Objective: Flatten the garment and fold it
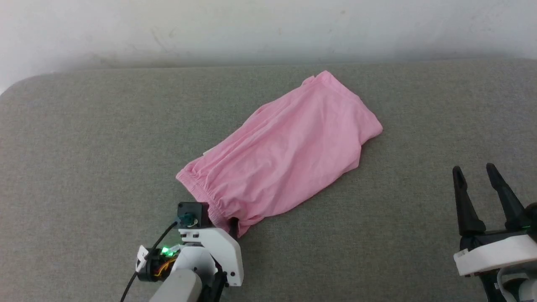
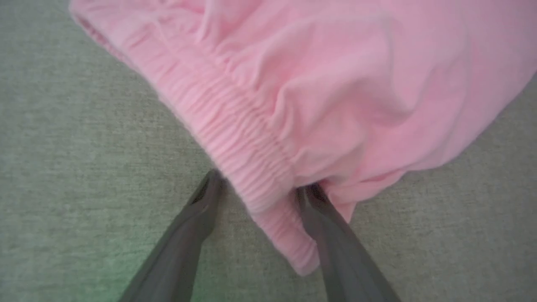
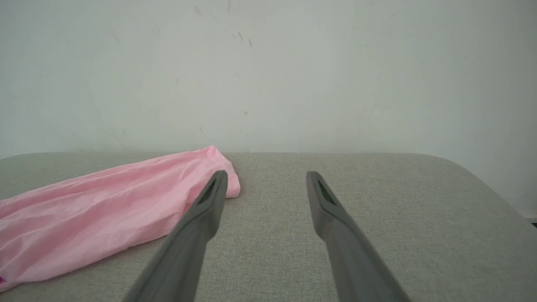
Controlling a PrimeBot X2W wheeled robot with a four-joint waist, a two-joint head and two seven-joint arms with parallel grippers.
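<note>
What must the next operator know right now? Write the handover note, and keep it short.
Left gripper: open, with one finger on each side of the near end of the waistband, not closed on it.
Right gripper: open, holding nothing, off to the right and apart from the cloth.
Shorts: lying slantwise on the grey pad, waistband nearest the robot, leg ends toward the wall.
Done: left gripper lined up on the waistband.
Left: grip, pull the creases flat, then fold.
</note>
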